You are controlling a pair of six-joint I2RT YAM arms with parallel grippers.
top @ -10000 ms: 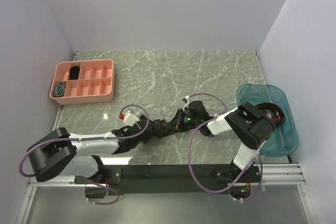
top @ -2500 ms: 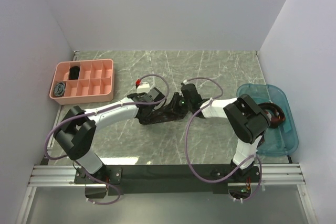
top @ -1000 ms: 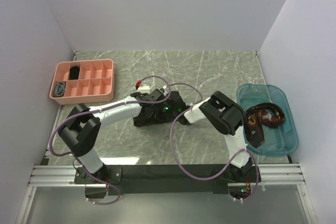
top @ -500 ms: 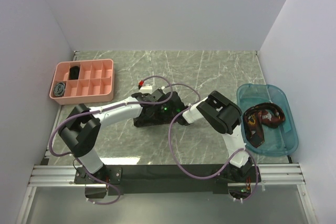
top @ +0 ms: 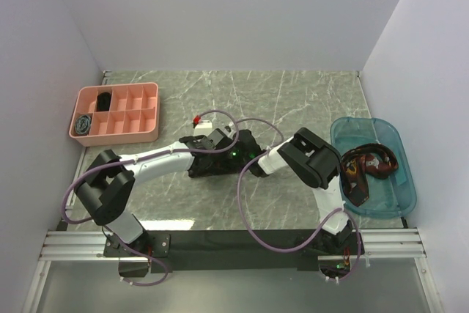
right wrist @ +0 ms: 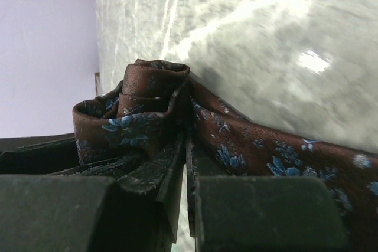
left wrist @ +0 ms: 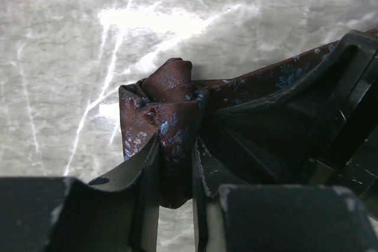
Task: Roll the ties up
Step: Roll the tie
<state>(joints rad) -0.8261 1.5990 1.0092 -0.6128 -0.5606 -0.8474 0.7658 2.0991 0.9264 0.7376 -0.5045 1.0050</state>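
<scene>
A dark brown-maroon tie with blue flowers lies mid-table, one end wound into a small coil (left wrist: 168, 95) (right wrist: 142, 101). The rest runs off as a strip (right wrist: 266, 154). My left gripper (left wrist: 175, 166) (top: 222, 155) is shut on a fold of the coil from the near side. Pressed against the coil from the other side, my right gripper (right wrist: 186, 154) (top: 243, 157) is shut on a layer of the tie's fabric. From above, the two gripper heads hide most of this tie. More maroon ties (top: 370, 166) lie in the blue bin.
A pink compartment tray (top: 146, 111) sits at the back left, holding a black coil (top: 105, 99) and a grey-blue coil (top: 83, 123). A translucent blue bin (top: 392, 196) stands at the right edge. Purple cables (top: 249, 126) loop over both arms. Walls close in on three sides.
Over the last second both grippers stay together at the coil. The left arm's elbow has swung slightly toward the near edge. Ten seconds ago both grippers worked closer to the front.
</scene>
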